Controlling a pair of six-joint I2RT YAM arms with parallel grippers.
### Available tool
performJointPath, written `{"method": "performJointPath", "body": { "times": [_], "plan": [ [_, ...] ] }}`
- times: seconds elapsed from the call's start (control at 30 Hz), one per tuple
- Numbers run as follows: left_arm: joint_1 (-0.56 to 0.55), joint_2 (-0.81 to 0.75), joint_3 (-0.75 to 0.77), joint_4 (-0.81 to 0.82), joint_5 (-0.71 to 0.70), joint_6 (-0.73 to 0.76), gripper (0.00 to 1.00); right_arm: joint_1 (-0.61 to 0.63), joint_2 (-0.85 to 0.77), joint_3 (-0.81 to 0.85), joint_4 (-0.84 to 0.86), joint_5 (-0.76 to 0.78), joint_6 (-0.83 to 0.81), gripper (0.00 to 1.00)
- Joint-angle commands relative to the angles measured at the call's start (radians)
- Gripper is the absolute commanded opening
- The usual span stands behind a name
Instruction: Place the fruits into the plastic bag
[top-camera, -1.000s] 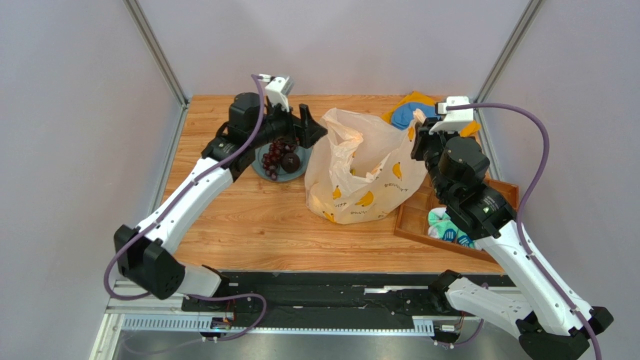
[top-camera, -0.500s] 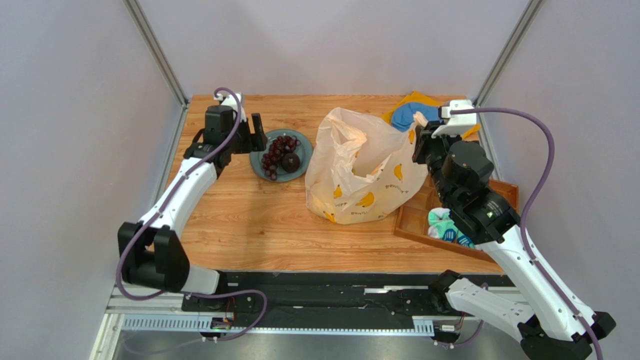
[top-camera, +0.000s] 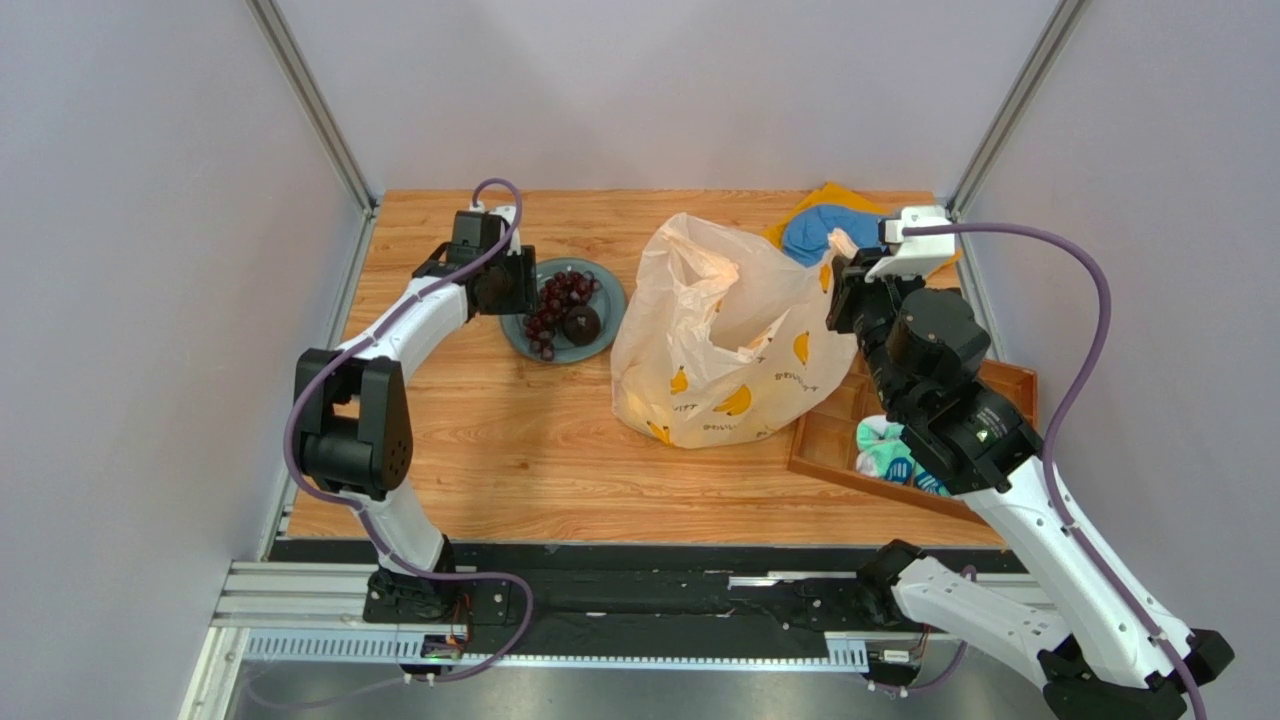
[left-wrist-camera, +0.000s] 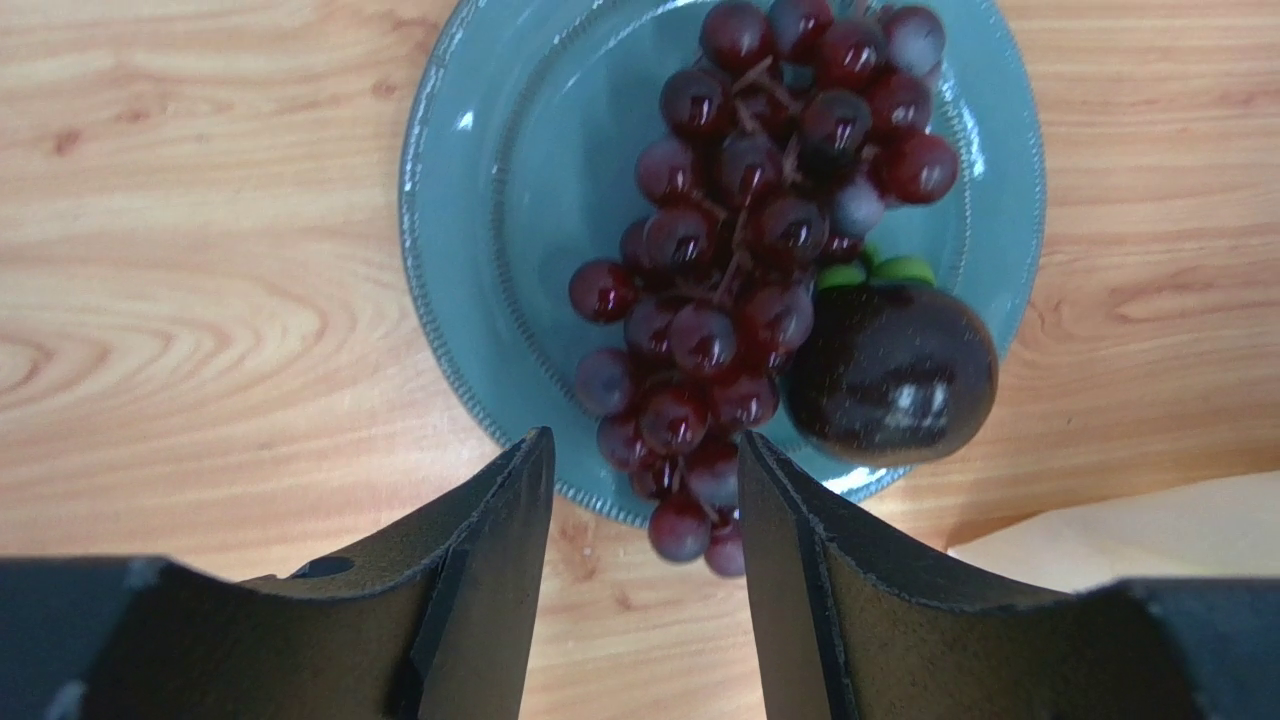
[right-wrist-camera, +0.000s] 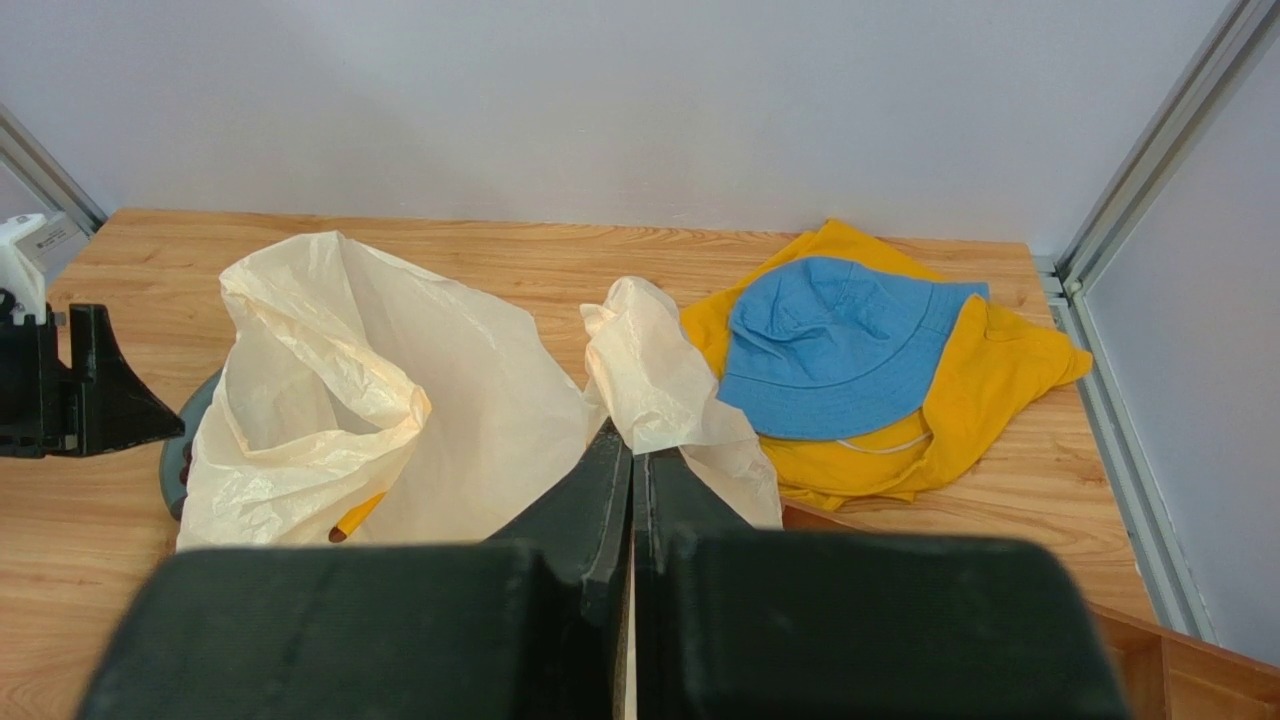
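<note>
The purple grapes (left-wrist-camera: 751, 270) and the dark round fruit (left-wrist-camera: 890, 372) lie on the grey-blue plate (left-wrist-camera: 481, 180); they also show in the top view, grapes (top-camera: 550, 308) and dark fruit (top-camera: 583, 324). My left gripper (left-wrist-camera: 643, 480) is open and empty, hovering just off the plate's edge over the nearest grapes. The peach-beige plastic bag (top-camera: 721, 338) stands open mid-table, with yellow bananas printed on its wall. My right gripper (right-wrist-camera: 631, 450) is shut on the bag's handle loop (right-wrist-camera: 649, 375) and holds that side up.
A blue hat (right-wrist-camera: 842, 338) on a yellow cloth (right-wrist-camera: 992, 375) lies behind the bag at the back right. A wooden tray (top-camera: 842, 435) with a patterned item sits to the right of the bag. Metal frame posts stand at the back corners.
My left gripper has swung away from the bag's mouth, to the left, and now sits low beside the plate pointing at the grapes. The right gripper still holds the handle.
</note>
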Motion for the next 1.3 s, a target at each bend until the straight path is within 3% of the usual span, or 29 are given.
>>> {"method": "performJointPath", "body": {
  "times": [0.0, 0.83, 1.27],
  "plan": [
    [0.012, 0.046, 0.085, 0.028, 0.046, 0.018, 0.56, -0.005, -0.024, -0.008, 0.031, -0.001, -0.004, 0.00],
    [0.041, 0.196, 0.143, 0.029, 0.190, -0.014, 0.46, -0.008, -0.006, -0.010, 0.034, -0.002, -0.007, 0.00],
    [0.056, 0.170, 0.120, 0.054, 0.218, -0.030, 0.18, -0.010, -0.003, -0.011, 0.035, -0.004, -0.005, 0.00]
  ]
}}
